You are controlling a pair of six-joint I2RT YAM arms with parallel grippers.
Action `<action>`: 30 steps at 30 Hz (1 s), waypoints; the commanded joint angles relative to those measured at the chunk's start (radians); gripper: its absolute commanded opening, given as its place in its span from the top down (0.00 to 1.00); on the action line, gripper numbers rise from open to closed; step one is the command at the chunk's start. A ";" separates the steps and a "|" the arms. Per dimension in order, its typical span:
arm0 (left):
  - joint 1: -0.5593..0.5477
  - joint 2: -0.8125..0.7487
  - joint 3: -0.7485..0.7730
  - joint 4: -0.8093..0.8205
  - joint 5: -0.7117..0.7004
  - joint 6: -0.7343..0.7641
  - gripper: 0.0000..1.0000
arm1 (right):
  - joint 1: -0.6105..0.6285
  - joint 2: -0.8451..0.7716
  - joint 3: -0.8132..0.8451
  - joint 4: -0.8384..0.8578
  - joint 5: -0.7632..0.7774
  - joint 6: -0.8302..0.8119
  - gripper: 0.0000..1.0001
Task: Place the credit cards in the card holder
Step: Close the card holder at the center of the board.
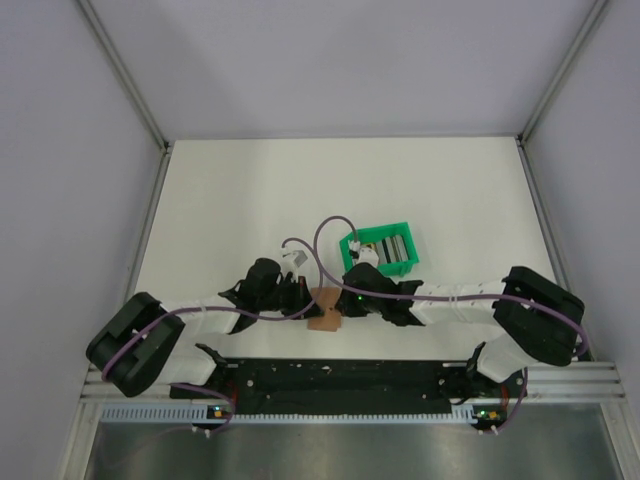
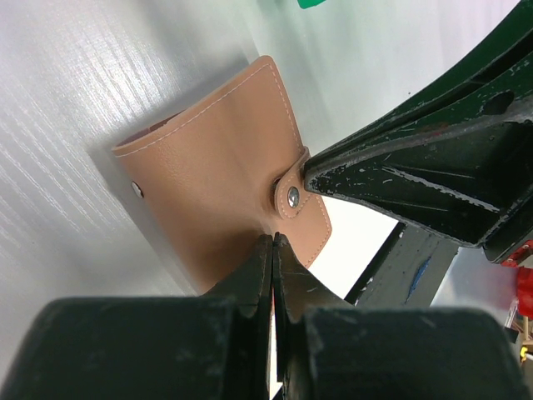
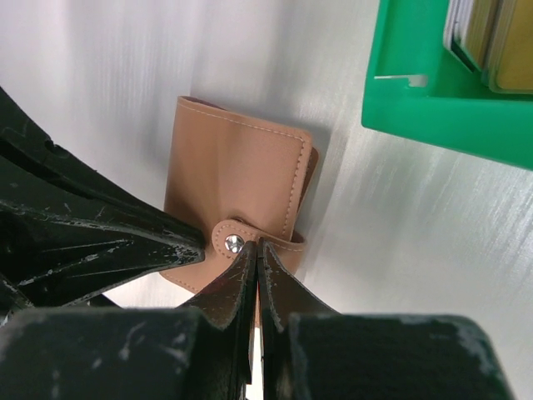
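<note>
You can expect the card holder (image 2: 208, 167) to be light and limp; pinch its strap (image 3: 223, 237) at 3 o'clock. The left gripper (image 2: 272, 243) and right gripper (image 3: 254, 247) have their fingers closed.

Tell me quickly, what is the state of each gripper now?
Left gripper: closed, tips at the card holder edge; hold unclear.
Right gripper: closed, tips beside its snap strap; hold unclear.

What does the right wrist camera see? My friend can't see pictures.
A closed tan card holder lies on the white table, and the right gripper's shut fingers touch its snap strap, with the left gripper's tip at the strap's other side. A green tray holding upright cards sits top right.
</note>
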 commanded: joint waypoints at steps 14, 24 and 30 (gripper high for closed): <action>0.001 0.031 -0.023 -0.025 -0.054 0.032 1.00 | 0.052 0.018 0.076 -0.004 0.009 -0.007 1.00; 0.001 0.027 -0.026 -0.024 -0.054 0.031 1.00 | 0.063 0.035 0.094 -0.041 0.072 -0.018 1.00; 0.000 0.027 -0.027 -0.021 -0.054 0.031 1.00 | 0.037 -0.012 0.080 -0.057 0.084 -0.074 0.99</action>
